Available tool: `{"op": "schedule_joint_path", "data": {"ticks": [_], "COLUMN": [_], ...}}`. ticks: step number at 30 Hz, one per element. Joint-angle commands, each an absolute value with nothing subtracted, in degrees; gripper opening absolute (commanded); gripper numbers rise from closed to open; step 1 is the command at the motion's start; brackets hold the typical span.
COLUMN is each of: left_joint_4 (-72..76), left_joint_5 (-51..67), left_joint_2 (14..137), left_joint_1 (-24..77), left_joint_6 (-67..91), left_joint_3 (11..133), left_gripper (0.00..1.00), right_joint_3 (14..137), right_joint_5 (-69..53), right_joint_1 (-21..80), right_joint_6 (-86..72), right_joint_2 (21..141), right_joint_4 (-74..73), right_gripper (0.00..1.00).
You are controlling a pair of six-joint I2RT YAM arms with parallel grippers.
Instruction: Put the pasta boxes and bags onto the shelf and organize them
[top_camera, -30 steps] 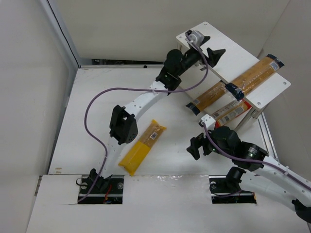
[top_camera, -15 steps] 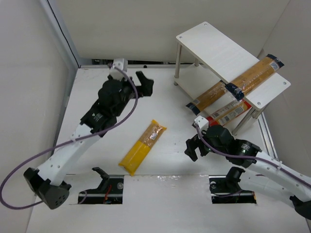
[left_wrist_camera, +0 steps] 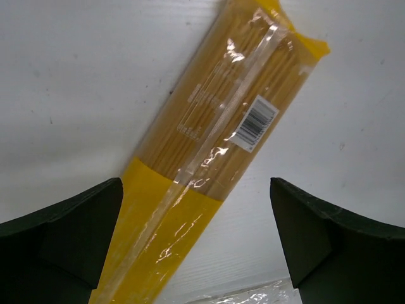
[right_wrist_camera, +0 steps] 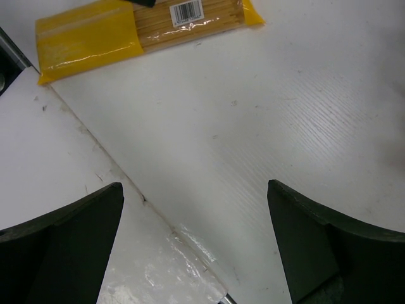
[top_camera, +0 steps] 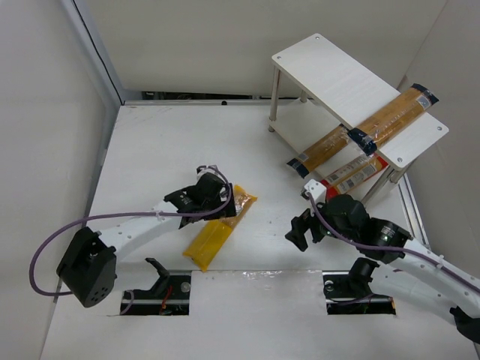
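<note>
Two claws gape wide: we see the left gripper (left_wrist_camera: pixel 195 190) just over the yellow bag (top_camera: pixel 212 240) lying on the table (top_camera: pixel 150 150), the right gripper (right_wrist_camera: pixel 195 185) nearby; an orange-brown pack (top_camera: pixel 390 115) lies across the shelf (top_camera: pixel 334 71).

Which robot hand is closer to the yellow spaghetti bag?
Left. The left gripper hangs right over the yellow bag, jaws open on either side of it. The right gripper is off to the bag's right, open over the table.

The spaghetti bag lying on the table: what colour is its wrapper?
The bag is bright yellow with a clear half; the left wrist view shows it best.
</note>
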State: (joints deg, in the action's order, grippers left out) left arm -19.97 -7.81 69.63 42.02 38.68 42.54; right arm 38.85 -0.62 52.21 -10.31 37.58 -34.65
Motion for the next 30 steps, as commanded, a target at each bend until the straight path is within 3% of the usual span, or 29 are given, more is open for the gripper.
{"op": "schedule_joint_path", "data": {"ticks": [1,6,16,18,19,26,30], "left_joint_4": [-18.1,-21.6,-19.4,-22.1,-24.6,-34.0,-42.4], "left_joint_5": [-3.9,-8.7,-6.2,-8.3,-9.0,-17.0,-27.8], "left_joint_2": [71.3,75.4,84.9,88.1,90.1,103.4,101.2], "left_joint_1": [43.6,49.6,64.2,64.2,64.2,64.2,64.2], "left_joint_6": [44.5,49.2,47.4,49.4,49.9,55.2,59.9], "left_joint_3": [37.8,35.6,38.1,39.8,40.4,51.4,58.3], "left_gripper": [1.00,1.00,0.96,0.85,0.71,0.00,0.00], "right_joint_3": [40.3,40.3,40.3,40.3,40.3,40.3,40.3], "right_joint_5": [-2.4,-4.2,-4.8,-4.8,-4.3,-3.3,-3.3], "right_joint_1": [52.6,52.6,52.6,52.6,52.6,52.6,52.6], "right_joint_6": [-9.8,-8.7,-8.1,-8.1,-8.1,-8.7,-8.7], "right_joint_2": [38.2,40.1,40.6,40.6,40.6,39.4,36.7], "right_joint_4": [-31.6,-31.6,-30.2,-30.8,-30.8,-30.8,-30.8], "right_gripper": [1.00,1.00,1.00,1.00,1.00,1.00,1.00]}}
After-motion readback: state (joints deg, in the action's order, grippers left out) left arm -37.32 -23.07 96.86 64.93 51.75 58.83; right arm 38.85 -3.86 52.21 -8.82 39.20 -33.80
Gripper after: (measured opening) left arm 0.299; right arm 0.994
